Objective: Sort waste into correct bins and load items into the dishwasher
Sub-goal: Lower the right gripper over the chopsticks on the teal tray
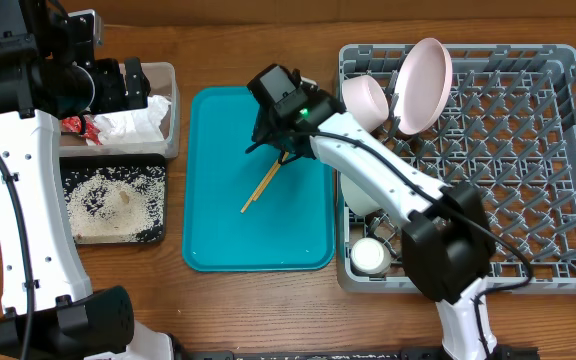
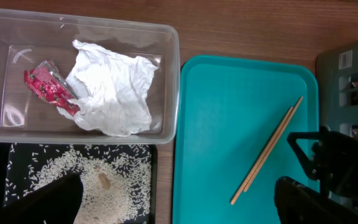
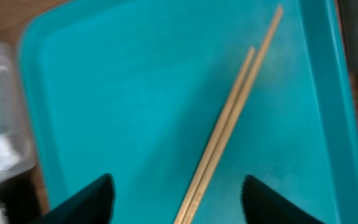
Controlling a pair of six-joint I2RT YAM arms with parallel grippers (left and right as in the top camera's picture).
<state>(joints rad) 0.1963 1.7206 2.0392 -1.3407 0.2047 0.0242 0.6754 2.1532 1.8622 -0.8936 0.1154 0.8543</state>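
Two wooden chopsticks [image 1: 261, 187] [image 2: 267, 151] [image 3: 229, 134] lie side by side on the teal tray [image 1: 218, 230]. My right gripper [image 1: 272, 142] [image 3: 178, 183] hangs low over their upper end. It is open, with a finger on each side of the chopsticks and a gap to both. My left gripper [image 1: 133, 85] [image 2: 179, 205] is open wide above the bins and holds nothing. The clear tub [image 1: 171, 75] [image 2: 173, 74] contains the white napkin [image 1: 128, 125] [image 2: 114, 93] and the red wrapper [image 1: 76, 125] [image 2: 48, 90]. Rice [image 1: 113, 200] [image 2: 98, 180] lies in the black tray [image 1: 158, 237].
The grey dish rack [image 1: 568, 150] stands to the right of the teal tray. In its left part stand a pink plate [image 1: 423, 85], a pinkish bowl [image 1: 366, 100] and a white cup [image 1: 370, 255]. My right arm reaches across the rack's left edge.
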